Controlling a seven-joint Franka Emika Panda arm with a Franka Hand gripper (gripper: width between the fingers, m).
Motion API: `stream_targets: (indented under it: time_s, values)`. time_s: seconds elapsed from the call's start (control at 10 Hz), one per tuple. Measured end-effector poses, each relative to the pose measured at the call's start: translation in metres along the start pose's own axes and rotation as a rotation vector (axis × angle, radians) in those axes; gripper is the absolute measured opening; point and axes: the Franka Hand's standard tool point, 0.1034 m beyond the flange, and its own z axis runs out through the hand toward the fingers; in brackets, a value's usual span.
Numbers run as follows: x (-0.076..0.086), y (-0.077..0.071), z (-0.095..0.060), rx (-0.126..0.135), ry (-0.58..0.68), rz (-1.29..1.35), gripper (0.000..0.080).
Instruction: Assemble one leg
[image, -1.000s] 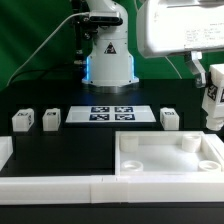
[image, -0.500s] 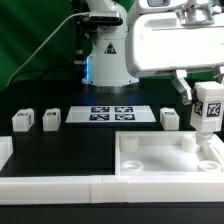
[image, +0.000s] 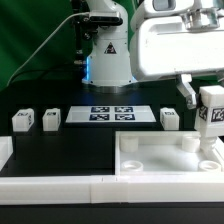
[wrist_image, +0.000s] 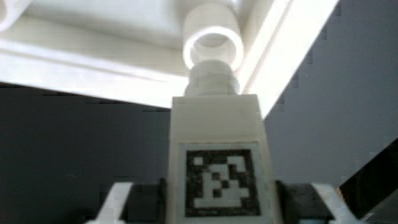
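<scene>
My gripper (image: 209, 100) is shut on a leg (image: 212, 113), a white block with a black-and-white tag. It holds the leg upright over the near corner of the large white tray-like part (image: 160, 168), on the exterior view's right. In the wrist view the leg (wrist_image: 219, 150) fills the middle between my fingers (wrist_image: 125, 200). Its narrow end points at a round corner hole (wrist_image: 210, 45) of the tray; I cannot tell whether they touch. Three more legs lie on the table: two on the exterior view's left (image: 22, 121) (image: 50, 118) and one (image: 170, 117) behind the tray.
The marker board (image: 112, 114) lies flat in front of the robot base (image: 108, 55). A low white wall (image: 50, 186) runs along the front edge on the exterior view's left. The table surface is black.
My gripper has come further into view and moved down with the leg, from above the tray's corner to just over its hole. The other legs have not moved.
</scene>
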Motion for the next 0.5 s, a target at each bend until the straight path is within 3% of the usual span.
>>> stream_targets:
  time_s: [0.5]
  values:
    - [0.0043,-0.0064,0.0140,0.009,-0.003,-0.003,0.0293]
